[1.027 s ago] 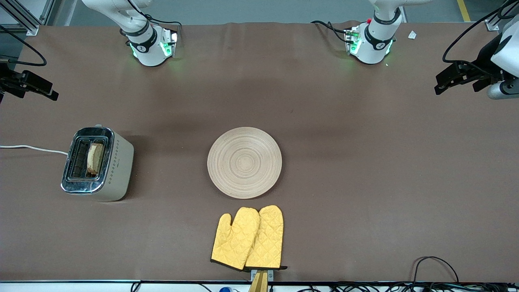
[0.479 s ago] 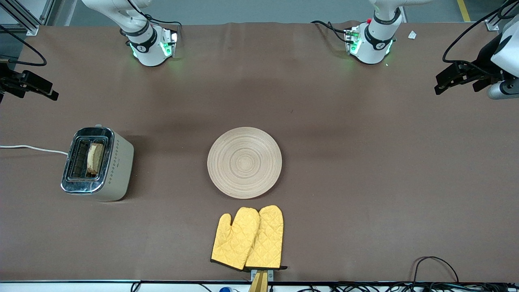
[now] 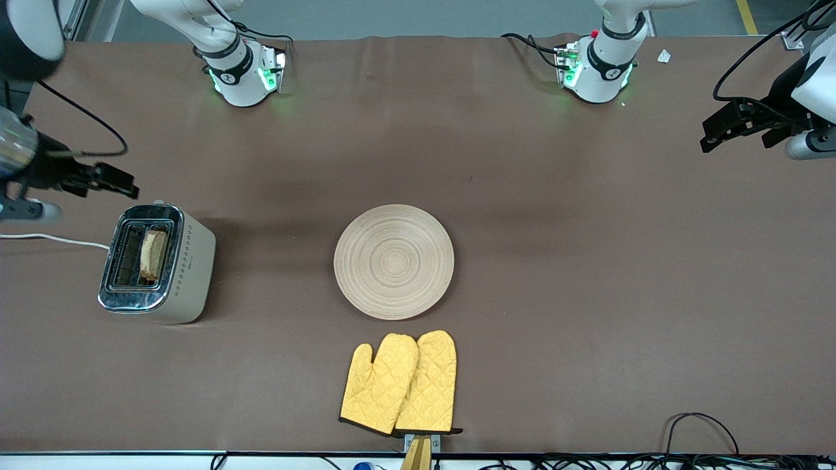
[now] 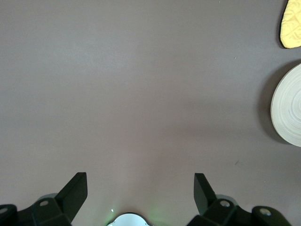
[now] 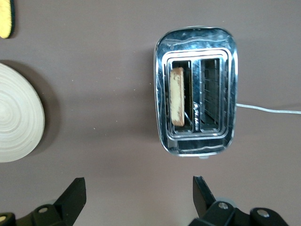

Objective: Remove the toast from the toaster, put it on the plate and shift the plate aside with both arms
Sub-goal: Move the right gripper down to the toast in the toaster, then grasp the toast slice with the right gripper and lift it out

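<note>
**While both grippers hang open, toast sits in toaster, plate bare**

While we scan big to small, we start with the brown table (image 3: pixel 588 294). We see the right arm (image 3: pixel 196 26) rising from its base at the top of the front view, and the left arm (image 3: pixel 620 32) likewise.

The toaster (image 3: pixel 157 264) stands toward the right arm's end. The plate (image 3: pixel 394 262) lies mid-table with nothing on it, well apart from the toaster. The yellow oven mitts (image 3: pixel 400 384) lie nearer the front camera than the plate, just beside it.

We find the toast (image 3: pixel 153 254) upright in the toaster slot on the plate's side.

The right gripper (image 5: pixel 136 193) hangs over the table just beside the toaster, fingers wide apart, nothing held. The left gripper (image 4: pixel 141 188) hangs over bare table at the left arm's end, spread wide, holding nothing.
</note>
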